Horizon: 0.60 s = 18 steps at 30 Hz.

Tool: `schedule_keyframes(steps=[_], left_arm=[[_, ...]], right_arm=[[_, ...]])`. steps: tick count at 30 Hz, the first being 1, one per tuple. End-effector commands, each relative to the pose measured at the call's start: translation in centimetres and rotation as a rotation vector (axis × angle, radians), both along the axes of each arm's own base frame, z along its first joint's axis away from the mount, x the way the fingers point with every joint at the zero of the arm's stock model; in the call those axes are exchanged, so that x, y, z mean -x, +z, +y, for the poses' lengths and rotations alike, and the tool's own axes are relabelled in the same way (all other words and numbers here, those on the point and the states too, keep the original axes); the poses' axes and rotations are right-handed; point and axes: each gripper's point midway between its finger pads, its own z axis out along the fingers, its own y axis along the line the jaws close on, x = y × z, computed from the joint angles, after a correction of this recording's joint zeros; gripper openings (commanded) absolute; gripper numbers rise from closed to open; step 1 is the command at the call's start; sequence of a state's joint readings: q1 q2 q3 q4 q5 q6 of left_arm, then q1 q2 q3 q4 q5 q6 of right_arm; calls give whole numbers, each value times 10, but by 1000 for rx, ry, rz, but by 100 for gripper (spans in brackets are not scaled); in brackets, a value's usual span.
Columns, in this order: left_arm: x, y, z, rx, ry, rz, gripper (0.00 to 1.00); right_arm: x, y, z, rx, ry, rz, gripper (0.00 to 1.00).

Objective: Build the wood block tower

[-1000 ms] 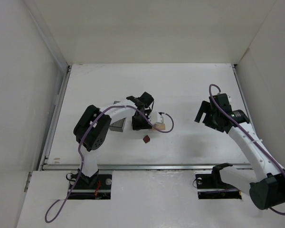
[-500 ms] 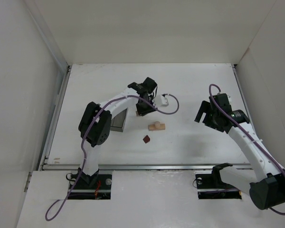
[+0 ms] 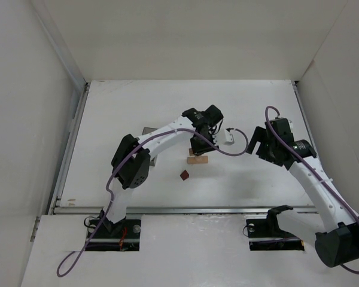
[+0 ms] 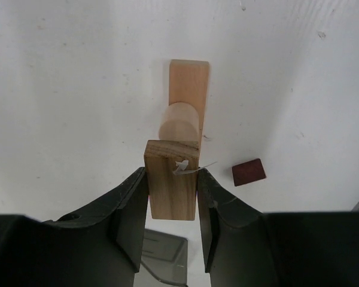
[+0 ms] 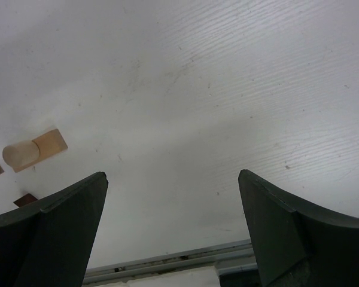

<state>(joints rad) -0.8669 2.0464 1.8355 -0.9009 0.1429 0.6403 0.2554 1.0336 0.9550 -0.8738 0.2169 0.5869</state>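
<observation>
White worktop (image 3: 137, 107) bears a plank (image 4: 189, 81) at centre with a cylinder (image 4: 179, 121) on it, cube (image 4: 249, 172) nearby. Left gripper (image 4: 171, 179) jaws pinch a block (image 4: 172, 200) over it; right gripper (image 5: 173, 203) jaws spread, empty.

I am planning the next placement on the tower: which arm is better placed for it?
Left. The left tool grips a tan block close to the plank carrying the round piece. The right tool is open, empty and farther to the side.
</observation>
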Motion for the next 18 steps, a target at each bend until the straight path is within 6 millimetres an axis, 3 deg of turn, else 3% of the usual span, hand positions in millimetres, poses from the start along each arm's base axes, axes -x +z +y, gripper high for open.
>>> schedule_keyframes(steps=[1,9,18], left_arm=[[5,2,2,-16,32,30,0],[-2,-13,-8,-44,34,8,0],[0,-14,-15,-19,36,26,0]], right_arm=[[-9,23,1,-12,5,-94,96],[-9,23,1,-12,5,-94,96],[-9,23,1,-12,5,-94,96]])
